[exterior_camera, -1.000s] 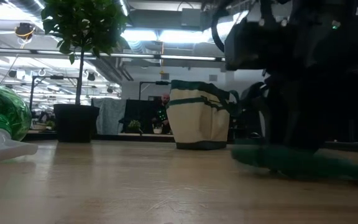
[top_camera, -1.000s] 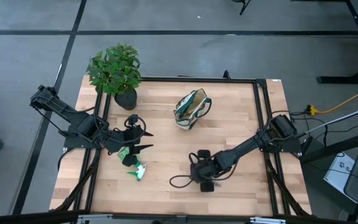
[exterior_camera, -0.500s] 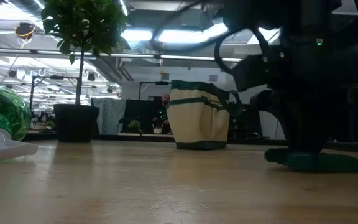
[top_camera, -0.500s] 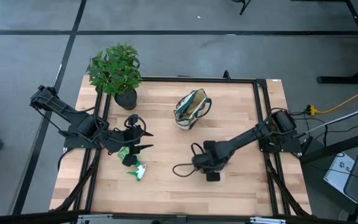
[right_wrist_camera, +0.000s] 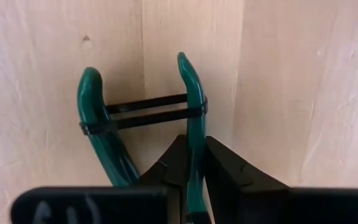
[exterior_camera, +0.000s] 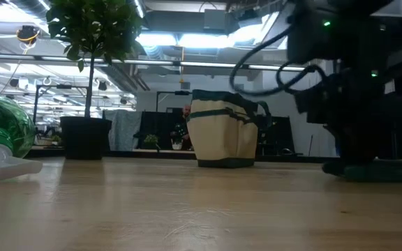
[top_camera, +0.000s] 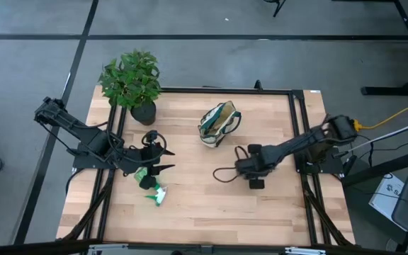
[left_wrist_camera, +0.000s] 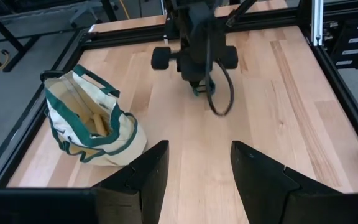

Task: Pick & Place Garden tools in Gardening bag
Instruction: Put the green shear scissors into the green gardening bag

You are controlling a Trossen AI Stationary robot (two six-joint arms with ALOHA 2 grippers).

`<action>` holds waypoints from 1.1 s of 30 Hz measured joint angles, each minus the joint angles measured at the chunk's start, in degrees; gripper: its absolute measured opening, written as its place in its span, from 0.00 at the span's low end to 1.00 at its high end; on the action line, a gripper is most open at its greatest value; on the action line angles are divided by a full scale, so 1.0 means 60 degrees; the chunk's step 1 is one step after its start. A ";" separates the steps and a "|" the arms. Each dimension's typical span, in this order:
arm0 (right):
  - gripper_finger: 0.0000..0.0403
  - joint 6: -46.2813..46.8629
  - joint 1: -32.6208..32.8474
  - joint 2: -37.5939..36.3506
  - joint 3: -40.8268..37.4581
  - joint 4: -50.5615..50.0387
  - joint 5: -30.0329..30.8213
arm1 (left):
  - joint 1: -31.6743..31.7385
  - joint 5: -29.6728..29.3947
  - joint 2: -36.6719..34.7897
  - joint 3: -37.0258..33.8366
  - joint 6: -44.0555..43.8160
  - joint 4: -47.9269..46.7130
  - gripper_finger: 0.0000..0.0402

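Right gripper, pinched onto one dark green curved handle of the pruning shears, which lie flat on the pale wooden table; a black band ties the two handles together. Over the last second I watched this arm draw back across the board from the near-centre toward the bag's side while its fingers narrowed, so I read the grasp as just made and the lift as the step in hand. The cream fabric gardening bag with dark green trim stands open near the table's far edge, well apart from the shears, and seems to hold a wooden handle already, though the left wrist view is too coarse for me to be sure. Left gripper waits unchanged at the left side, its fingers spread and empty, just beside the bright green pieces and near the potted leafy plant.
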 joint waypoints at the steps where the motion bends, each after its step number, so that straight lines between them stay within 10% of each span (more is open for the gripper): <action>1: 0.11 0.0019 -0.0036 -0.0245 -0.0256 0.0323 0.0056 | -0.0004 0.0000 0.0003 0.0000 0.0000 -0.0010 0.42; 16: 0.10 -0.2068 -0.0836 -0.2065 -0.1161 0.3536 0.0685 | 0.0000 0.0000 0.0003 0.0000 0.0000 -0.0006 0.42; 33: 0.10 -0.4256 -0.1527 -0.4228 -0.0028 0.2781 0.0661 | -0.0004 -0.0004 0.0003 0.0000 0.0000 -0.0002 0.42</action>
